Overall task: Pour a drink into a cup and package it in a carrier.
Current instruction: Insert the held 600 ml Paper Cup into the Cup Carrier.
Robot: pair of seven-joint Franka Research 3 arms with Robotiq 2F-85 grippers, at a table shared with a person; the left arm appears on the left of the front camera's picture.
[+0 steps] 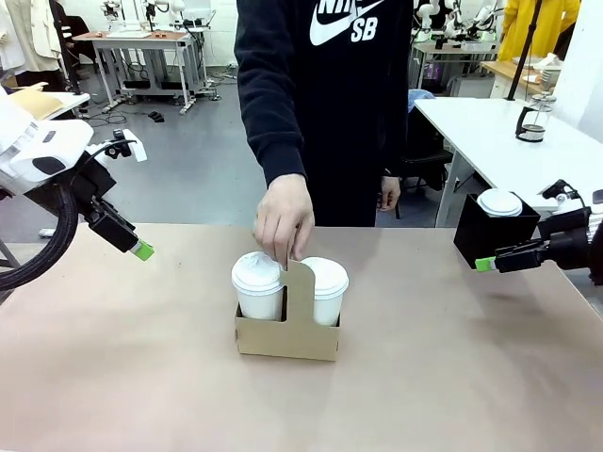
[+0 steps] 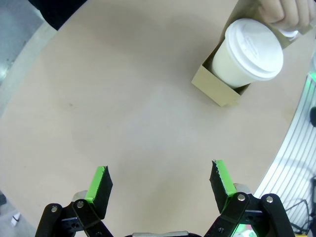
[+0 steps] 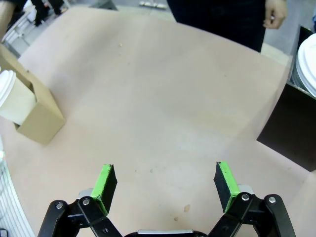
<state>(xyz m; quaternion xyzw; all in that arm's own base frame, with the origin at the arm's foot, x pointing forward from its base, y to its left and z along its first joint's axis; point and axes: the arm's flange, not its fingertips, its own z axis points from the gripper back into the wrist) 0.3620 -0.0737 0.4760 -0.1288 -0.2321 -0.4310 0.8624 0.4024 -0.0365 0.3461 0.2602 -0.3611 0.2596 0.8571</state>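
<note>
The brown cardboard carrier (image 1: 286,337) stands mid-table with two white lidded cups (image 1: 257,283) (image 1: 326,282) in its slots. A person's hand (image 1: 284,218) pinches the top of its handle tab (image 1: 298,279). The drink is hidden; both cups are lidded. My left gripper (image 1: 142,250) hovers open over the table's left side, well clear of the carrier. My right gripper (image 1: 485,264) hovers open at the right, by a black box. The left wrist view has the open left gripper (image 2: 160,173) over bare table, with a cup (image 2: 254,47) and the carrier (image 2: 217,89) farther off. The open right gripper (image 3: 165,170) also hangs above bare tabletop, the carrier (image 3: 42,121) far to its left.
A black box (image 1: 493,235) holding a stack of white lids sits at the table's right edge, close to my right gripper. The person stands at the far side. A glass press pot (image 1: 533,119) stands on a white side table behind.
</note>
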